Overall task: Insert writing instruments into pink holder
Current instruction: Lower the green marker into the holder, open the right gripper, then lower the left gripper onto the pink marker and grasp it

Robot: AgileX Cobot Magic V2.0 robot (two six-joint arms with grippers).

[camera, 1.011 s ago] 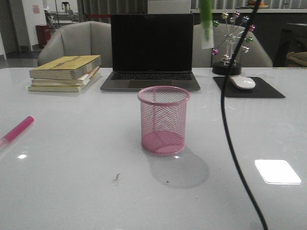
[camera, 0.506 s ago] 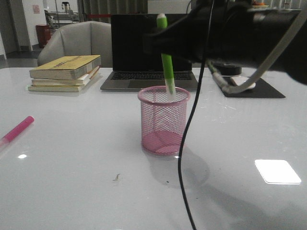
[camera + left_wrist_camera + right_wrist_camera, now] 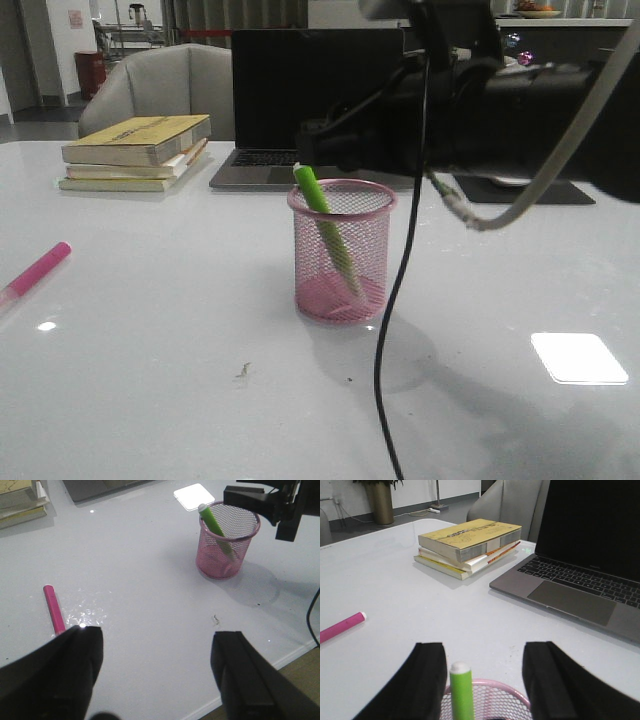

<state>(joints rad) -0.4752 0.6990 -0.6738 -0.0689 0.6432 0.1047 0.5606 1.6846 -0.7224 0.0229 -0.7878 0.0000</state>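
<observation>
The green marker (image 3: 327,234) leans in the pink cup (image 3: 342,252), top tilted left; the right hand (image 3: 482,680) above has let go. The pink marker (image 3: 35,271) lies flat on the table (image 3: 150,350), and the left hand (image 3: 155,672) is spread wide.

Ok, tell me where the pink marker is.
In the front view the pink marker lies flat on the table near its left edge, well left of the holder, in front of the books.

green marker (image 3: 328,232) tilted in pink holder (image 3: 341,250)
</observation>
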